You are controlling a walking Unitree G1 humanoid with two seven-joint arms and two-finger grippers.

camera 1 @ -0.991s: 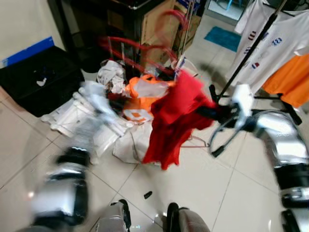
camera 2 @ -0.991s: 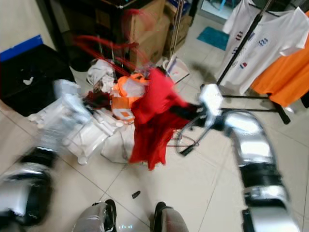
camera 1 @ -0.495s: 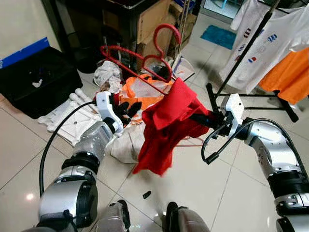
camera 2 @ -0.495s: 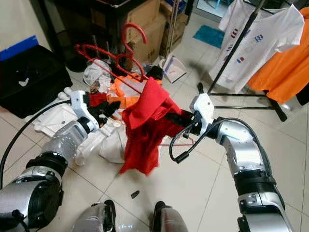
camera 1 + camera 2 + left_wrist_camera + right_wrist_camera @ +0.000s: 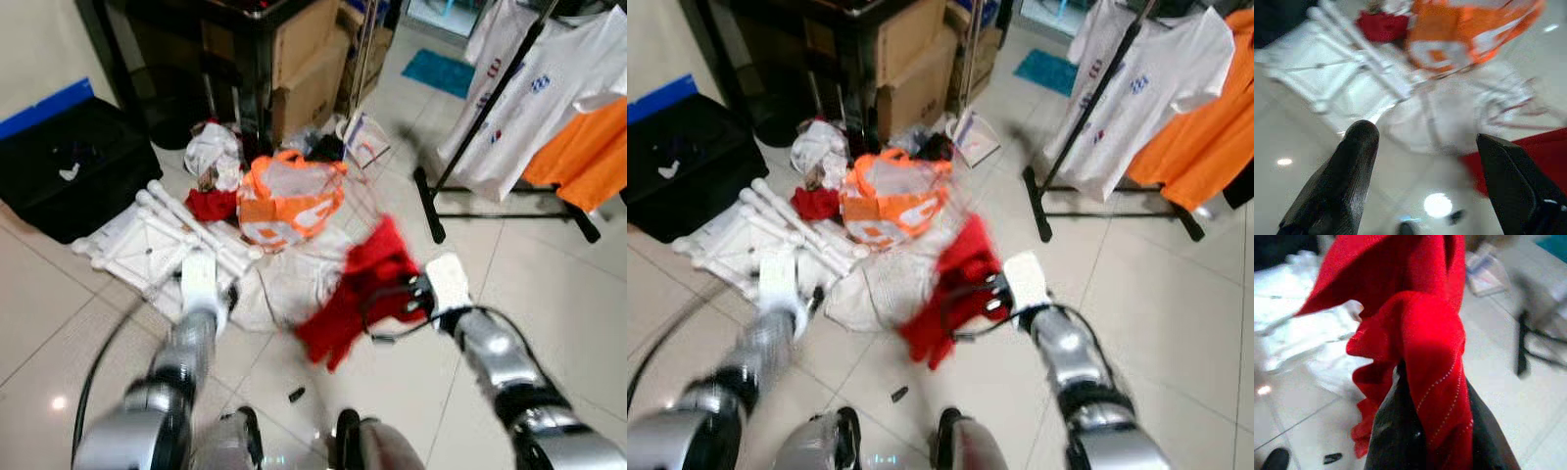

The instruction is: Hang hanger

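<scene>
Red garment [image 5: 361, 294]: held low over the tiled floor [image 5: 549, 294], bunched and draped over the right gripper [image 5: 1422, 431], whose fingers are closed on the cloth. A hanger can be made out in the blur, on the white cloth. Left gripper [image 5: 1425, 161]: fingers spread wide, holding nothing, above the white cloth [image 5: 279, 289]. Behind: orange-and-white bag [image 5: 289, 196], white plastic rack [image 5: 147, 235] lying flat, cardboard boxes [image 5: 304, 59]. To the right: black clothes stand [image 5: 480, 117] carrying a white T-shirt [image 5: 544, 88] and an orange shirt [image 5: 588, 152].
</scene>
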